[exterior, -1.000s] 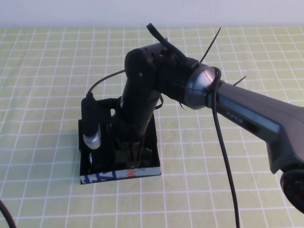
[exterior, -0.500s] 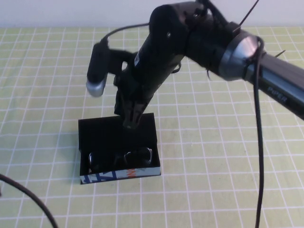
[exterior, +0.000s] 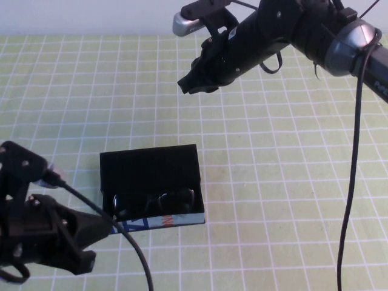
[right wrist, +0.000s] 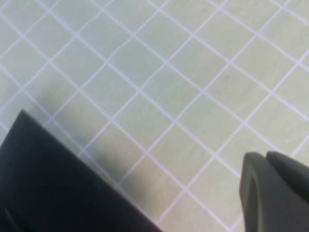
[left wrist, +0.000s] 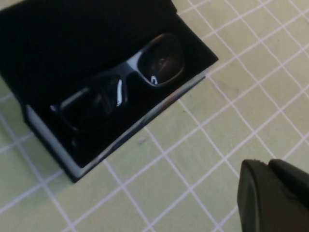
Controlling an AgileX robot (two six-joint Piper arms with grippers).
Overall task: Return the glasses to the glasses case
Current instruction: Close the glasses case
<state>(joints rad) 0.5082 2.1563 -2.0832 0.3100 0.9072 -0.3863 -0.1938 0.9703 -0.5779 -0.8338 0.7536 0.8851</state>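
Observation:
The glasses case [exterior: 149,165] stands open on the green checked cloth, its lid tilted back and its blue, white and orange side facing me. The black glasses [exterior: 159,200] lie inside it, lenses up. In the left wrist view the glasses [left wrist: 120,89] rest in the case [left wrist: 58,145]. My left gripper [exterior: 107,226] hangs high at the near left, just beside the case, shut and empty; it also shows in the left wrist view [left wrist: 268,165]. My right gripper [exterior: 187,85] hangs high over the far cloth, shut and empty; it also shows in the right wrist view [right wrist: 265,157].
The checked cloth [exterior: 291,182] covers the whole table. A black cable [exterior: 354,151] hangs from the right arm on the right side. A corner of the case lid [right wrist: 43,183] shows in the right wrist view.
My right gripper has lifted out of the case and moved up and away to the far side, leaving the glasses inside. My left arm has come into view at the near left.

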